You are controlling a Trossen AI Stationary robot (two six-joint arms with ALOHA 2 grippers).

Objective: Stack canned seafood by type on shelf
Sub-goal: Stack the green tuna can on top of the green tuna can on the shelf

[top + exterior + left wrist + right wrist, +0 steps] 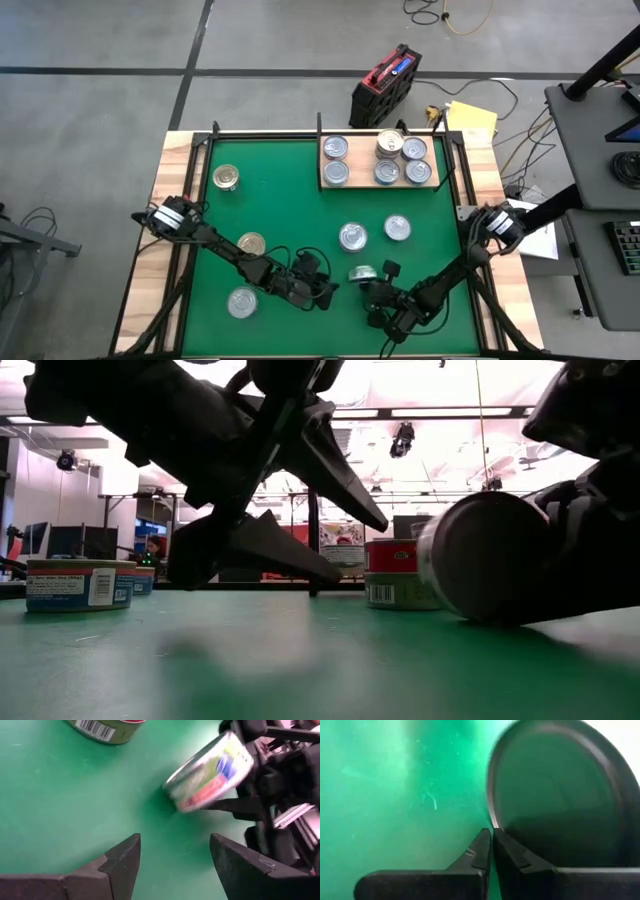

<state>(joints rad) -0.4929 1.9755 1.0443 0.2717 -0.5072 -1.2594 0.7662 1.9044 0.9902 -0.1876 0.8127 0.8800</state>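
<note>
Cans (397, 228): six on the green mat (290, 200), seven on the shelf (352, 184).

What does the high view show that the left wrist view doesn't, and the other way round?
Only the high view shows the shelf holding cans, both arms, and cans scattered over the mat. Only the left wrist view shows the tilted can has a green, red and blue label, and the open left gripper close up. Both show that can by the shut right gripper.
</note>
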